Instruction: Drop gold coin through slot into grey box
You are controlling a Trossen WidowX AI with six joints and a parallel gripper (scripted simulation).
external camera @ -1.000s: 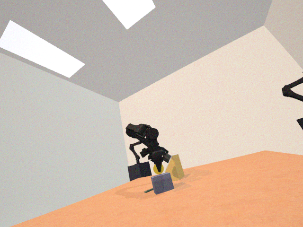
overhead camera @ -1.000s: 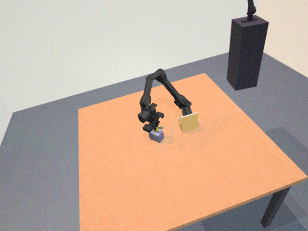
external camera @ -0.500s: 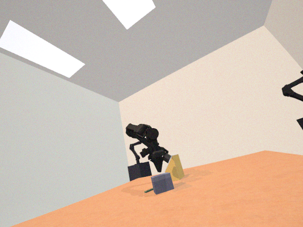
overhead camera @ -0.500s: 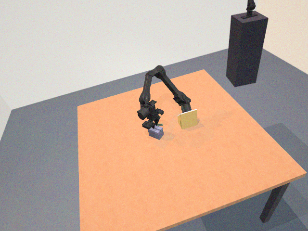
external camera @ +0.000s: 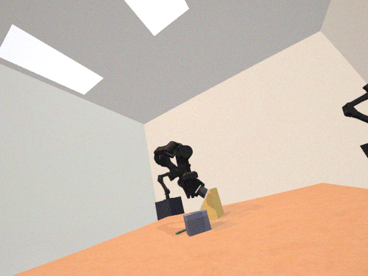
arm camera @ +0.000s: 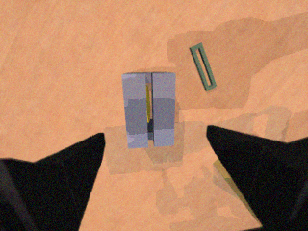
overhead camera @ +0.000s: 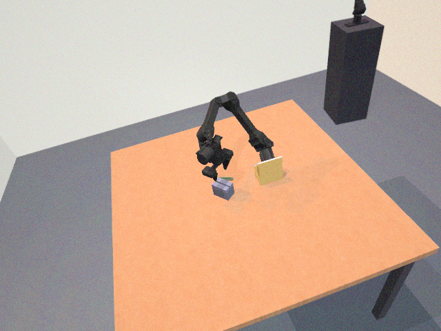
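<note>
The grey box (overhead camera: 222, 190) (external camera: 197, 223) (arm camera: 136, 120) stands on the table, its lid slot running up and down in the wrist view. The gold coin (arm camera: 148, 105) shows as a thin yellow strip within the slot; no part of it stands above the lid in the top and exterior views. The dark-green holder (overhead camera: 231, 178) (external camera: 180, 231) (arm camera: 211, 88) lies beside the box and is empty. My gripper (overhead camera: 220, 174) (external camera: 190, 196) (arm camera: 157, 134) is open and empty above the box, its fingers wide apart to either side of it in the wrist view.
A yellow wedge-shaped block (overhead camera: 270, 172) (external camera: 217, 207) with a white edge stands by the arm's base, to the right of the box. A dark pedestal (overhead camera: 352, 71) with another arm on it stands on the floor beyond the table (overhead camera: 249, 256).
</note>
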